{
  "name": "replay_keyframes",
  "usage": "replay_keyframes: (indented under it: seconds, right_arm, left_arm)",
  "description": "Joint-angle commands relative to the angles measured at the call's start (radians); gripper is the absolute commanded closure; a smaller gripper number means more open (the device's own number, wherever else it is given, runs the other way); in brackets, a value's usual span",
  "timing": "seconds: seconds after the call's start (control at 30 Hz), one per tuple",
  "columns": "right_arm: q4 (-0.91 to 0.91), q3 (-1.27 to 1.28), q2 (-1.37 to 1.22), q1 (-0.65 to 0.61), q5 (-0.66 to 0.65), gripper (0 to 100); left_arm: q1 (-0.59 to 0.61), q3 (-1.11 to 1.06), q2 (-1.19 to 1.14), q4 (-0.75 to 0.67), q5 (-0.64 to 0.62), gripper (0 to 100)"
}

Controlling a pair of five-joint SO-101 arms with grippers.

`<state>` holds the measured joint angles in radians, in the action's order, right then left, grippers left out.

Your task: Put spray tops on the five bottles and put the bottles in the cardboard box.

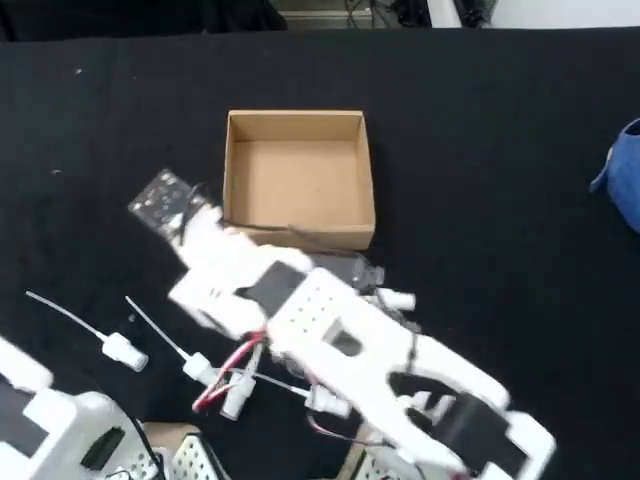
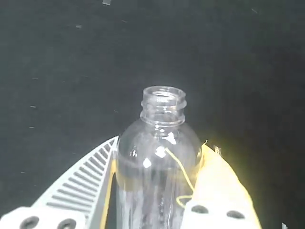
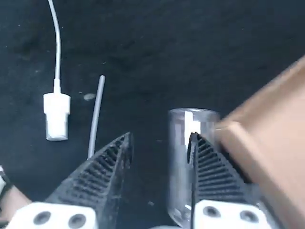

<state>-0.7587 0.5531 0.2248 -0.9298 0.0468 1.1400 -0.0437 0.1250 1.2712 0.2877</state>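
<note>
The black desk (image 1: 500,130) carries all items. The left jaws are clenched on a clear bottle (image 2: 159,157) whose threaded neck is open. Spray tops (image 1: 122,350) with long thin tubes lie loose on the desk, some left of the right arm (image 1: 340,335) and some partly under it. The right jaws are released and spread apart. A second bottle (image 3: 178,133) lies on the desk below them, just beside a corner of the cardboard box (image 1: 300,175). A blue object (image 1: 625,180) sits at the right edge.
</note>
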Motion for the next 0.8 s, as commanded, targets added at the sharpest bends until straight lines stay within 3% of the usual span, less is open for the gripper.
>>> replay_keyframes:
  seconds: [0.0,0.33,0.5,0.77]
  right_arm:
    - [0.107,-0.007,-0.051,-0.091,0.052,82.9]
    - [0.196,-0.048,-0.174,-0.270,0.124,82.9]
    - [0.195,-0.099,-0.239,-0.290,0.192,82.9]
    - [0.097,-0.254,-0.348,-0.288,0.189,82.9]
  left_arm:
    - [0.088,0.170,-0.041,0.006,0.012,97]
    - [0.183,0.266,-0.098,0.006,0.015,97]
    - [0.249,0.266,-0.089,0.006,0.015,97]
    - [0.297,0.271,-0.087,0.006,0.048,97]
